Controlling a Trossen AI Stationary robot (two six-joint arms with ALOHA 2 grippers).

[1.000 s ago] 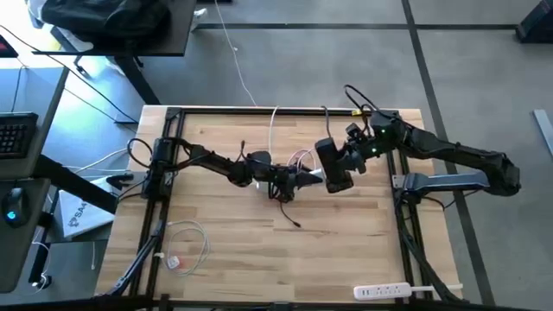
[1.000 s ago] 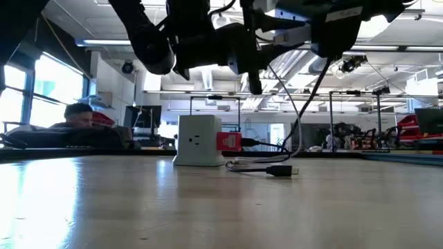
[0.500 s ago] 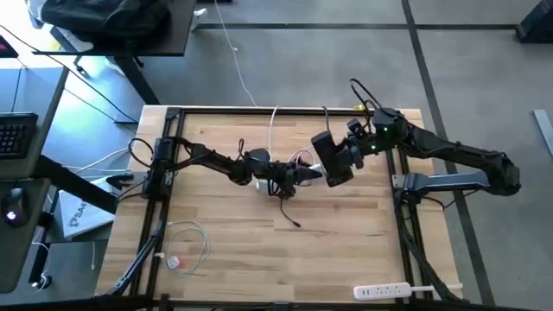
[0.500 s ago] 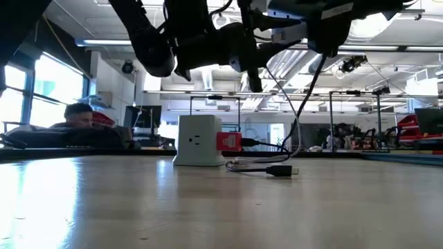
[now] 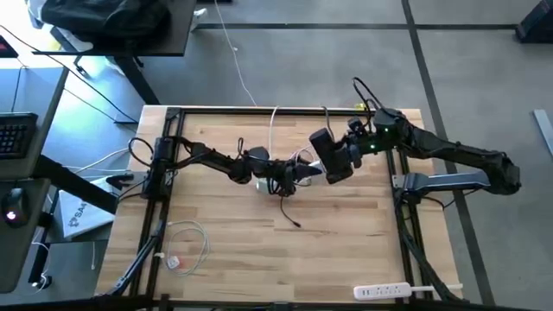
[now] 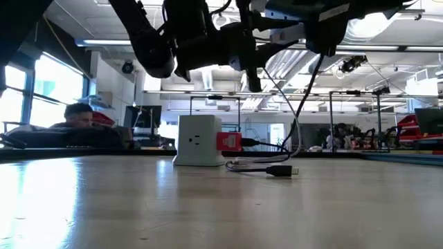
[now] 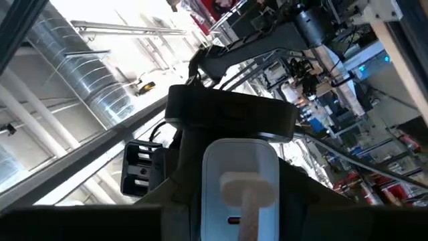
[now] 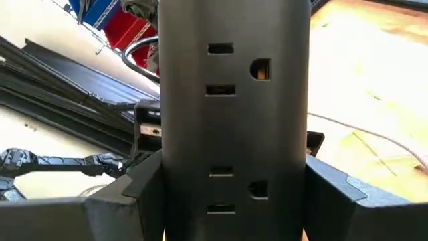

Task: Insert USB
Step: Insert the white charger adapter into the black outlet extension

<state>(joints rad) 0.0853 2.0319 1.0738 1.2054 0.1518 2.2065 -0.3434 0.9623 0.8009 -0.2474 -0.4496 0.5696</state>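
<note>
white power strip [image 5: 383,292] at table's near edge; coiled white cable [image 5: 187,244] near left corner.

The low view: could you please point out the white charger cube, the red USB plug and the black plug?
white charger cube [image 6: 199,140], low view, front face.
red USB plug [image 6: 229,142], low view, red body.
black plug [image 6: 279,170], low view, plug body.

Wooden table [image 5: 346,250], light planks, black frame; on it: white charger cube [image 6: 199,140] near the middle with red plug [image 6: 229,142] at its side; loose black cable [image 6: 266,168]; coiled white cable [image 5: 186,242]; white power strip [image 5: 381,291].
</note>
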